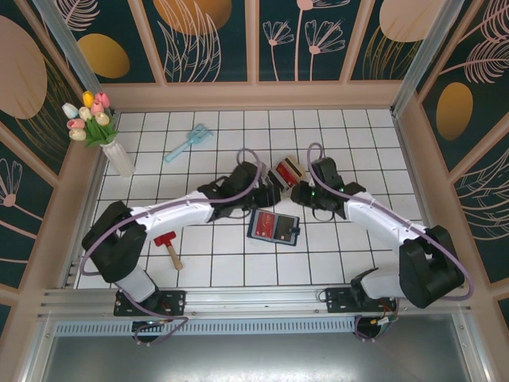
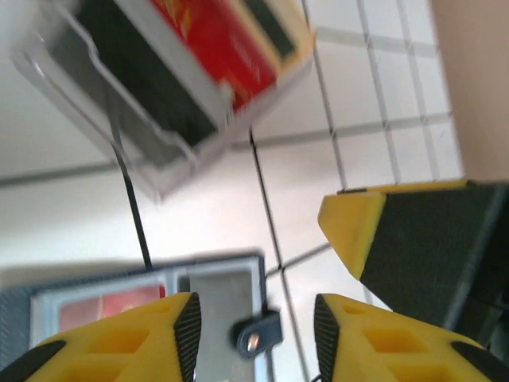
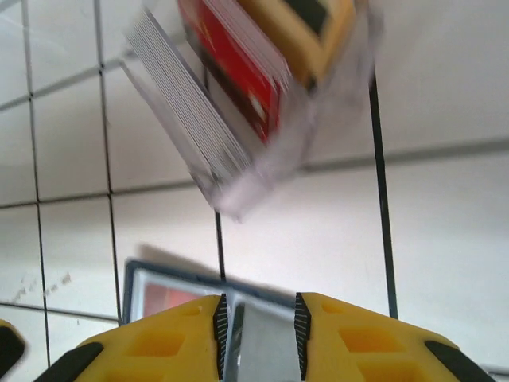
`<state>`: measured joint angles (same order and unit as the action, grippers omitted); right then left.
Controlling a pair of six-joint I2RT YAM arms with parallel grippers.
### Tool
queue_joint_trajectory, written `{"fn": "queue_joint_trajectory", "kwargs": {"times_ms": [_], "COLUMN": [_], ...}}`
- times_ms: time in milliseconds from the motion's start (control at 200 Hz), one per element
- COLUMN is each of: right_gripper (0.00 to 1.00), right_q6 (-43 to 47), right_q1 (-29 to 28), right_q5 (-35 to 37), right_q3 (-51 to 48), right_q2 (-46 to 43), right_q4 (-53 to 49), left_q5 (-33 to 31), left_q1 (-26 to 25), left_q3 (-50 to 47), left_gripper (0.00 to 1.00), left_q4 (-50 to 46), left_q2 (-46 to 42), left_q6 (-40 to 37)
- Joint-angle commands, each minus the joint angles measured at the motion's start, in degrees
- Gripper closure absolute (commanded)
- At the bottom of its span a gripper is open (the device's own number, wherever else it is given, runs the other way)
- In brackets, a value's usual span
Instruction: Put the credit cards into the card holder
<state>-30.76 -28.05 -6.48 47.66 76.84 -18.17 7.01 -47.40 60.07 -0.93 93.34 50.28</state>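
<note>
The left gripper has its jaws partly open with nothing between them, poised over the wallet's snap tab. The right gripper shows a narrow gap with a grey strip in it; I cannot tell whether it grips anything. The wallet lies open on the table beneath both, with one red card inside. More cards stand in the rack just beyond, so most of the task seems left to do.

Navy card holder, red cards, white-gridded table.
</note>
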Motion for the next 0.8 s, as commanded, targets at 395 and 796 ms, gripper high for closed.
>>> {"fn": "queue_joint_trajectory", "kwargs": {"times_ms": [395, 796], "right_gripper": [0.54, 0.47], "right_q6": [21.6, 24.1], "right_q1": [4.4, 4.8], "right_q5": [16.0, 10.8], "right_q3": [26.9, 30.1], "right_q2": [22.4, 28.1], "right_q4": [-10.0, -9.3], "left_q5": [5.8, 9.3], "left_q1": [10.5, 10.5], "left_q3": [11.0, 10.0], "left_gripper": [0.43, 0.43], "left_q4": [9.8, 13.0], "left_q2": [18.4, 23.0], "left_q6": [10.0, 11.1]}}
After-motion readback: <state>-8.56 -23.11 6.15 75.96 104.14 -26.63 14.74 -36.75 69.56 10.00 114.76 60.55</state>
